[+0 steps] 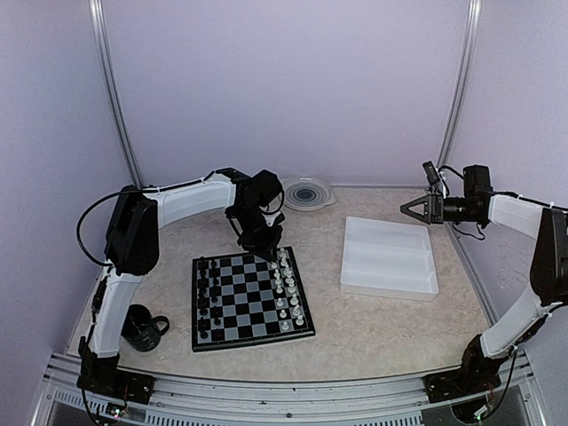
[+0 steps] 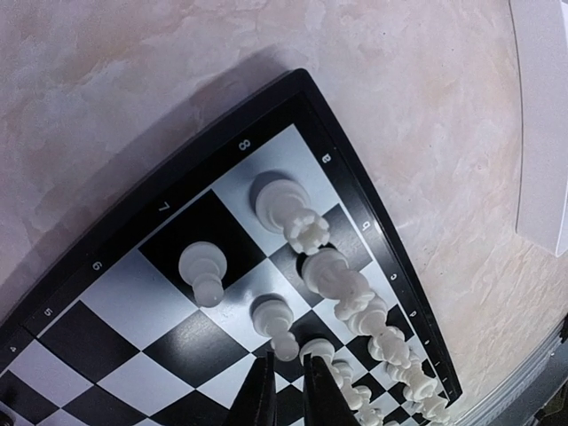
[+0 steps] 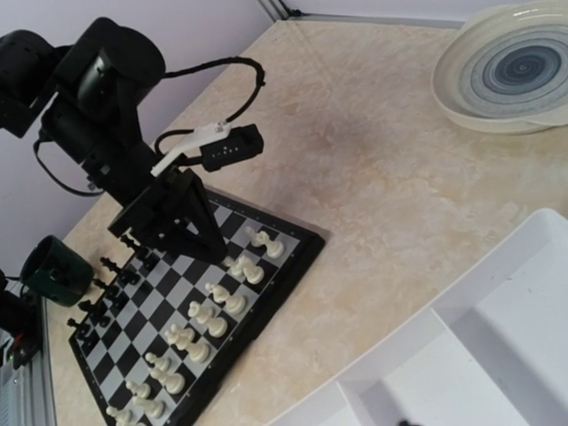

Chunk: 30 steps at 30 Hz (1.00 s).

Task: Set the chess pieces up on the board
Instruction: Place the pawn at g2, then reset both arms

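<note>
Currently, in the overhead view, we find the left gripper [image 1: 266,254] low over the far right corner of the board [image 1: 244,300], which lies left of centre on the table. Its two right columns hold the white chess pieces [image 1: 286,288] and its two left columns the black chess pieces [image 1: 208,297]. The right gripper [image 1: 415,209] hangs at the far right, above the tray [image 1: 390,266]; its jaws are parted.

In the left wrist view, the fingers [image 2: 262,399] stand nearly together just beside a white pawn [image 2: 276,322]; we cannot tell whether they clamp anything. We judge the step to be seating a pawn. Descend vertically, centre the base on its square, and part the jaws only slightly, since neighbours stand close.

In the right wrist view, the pieces look tiny, glossy and upright.
</note>
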Available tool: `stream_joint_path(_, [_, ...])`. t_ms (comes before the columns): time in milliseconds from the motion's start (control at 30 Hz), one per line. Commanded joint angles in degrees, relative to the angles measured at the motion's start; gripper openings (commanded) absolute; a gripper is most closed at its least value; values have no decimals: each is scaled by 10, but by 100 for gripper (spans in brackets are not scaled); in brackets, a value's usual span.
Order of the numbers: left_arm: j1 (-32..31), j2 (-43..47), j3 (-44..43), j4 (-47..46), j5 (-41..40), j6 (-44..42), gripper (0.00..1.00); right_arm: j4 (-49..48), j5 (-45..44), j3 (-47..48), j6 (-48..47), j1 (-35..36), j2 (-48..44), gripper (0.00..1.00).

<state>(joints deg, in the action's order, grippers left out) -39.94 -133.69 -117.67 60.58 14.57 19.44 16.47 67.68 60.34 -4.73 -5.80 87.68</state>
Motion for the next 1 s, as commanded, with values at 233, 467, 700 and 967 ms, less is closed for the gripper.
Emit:
stream_joint_path(233, [3,-16,-21,-4,-3,1,19,0,3,-1,-6,-3,1,53])
stream_joint_path(467, [0,9,-46,22,-45,-4,21,41,-10,26,-39,-3,2,53])
stream_joint_path(700, [6,111,-41,3,-136,-34,28,131,-65,117,-114,-2,11,54])
stream_joint_path(967, [35,225,12,-46,-246,-74,98,165,-187,196,-168,-3,-29,75])
